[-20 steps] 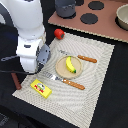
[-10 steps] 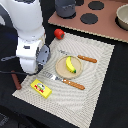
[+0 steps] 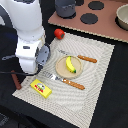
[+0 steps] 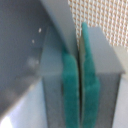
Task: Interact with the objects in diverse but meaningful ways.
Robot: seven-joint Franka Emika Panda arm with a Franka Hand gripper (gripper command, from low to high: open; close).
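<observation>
mostly striped mat [image 3: 95, 75], dark table [image 3: 112, 107]

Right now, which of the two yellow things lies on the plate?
The yellow banana lies on the round plate. The yellow block lies on the striped mat, nearer the arm.

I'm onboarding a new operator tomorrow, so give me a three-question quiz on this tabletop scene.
1. True or false: the yellow toy banana lies on the round tan plate.
2. Which item sits off the striped cloth mat? A) yellow rectangular block B) red toy tomato C) orange-handled toy knife
3. Fill in: in the wrist view, the teal pads of the end effector are ____.

Key: 1 true; 2 B; 3 on either side of the grey pan's wall.
</observation>
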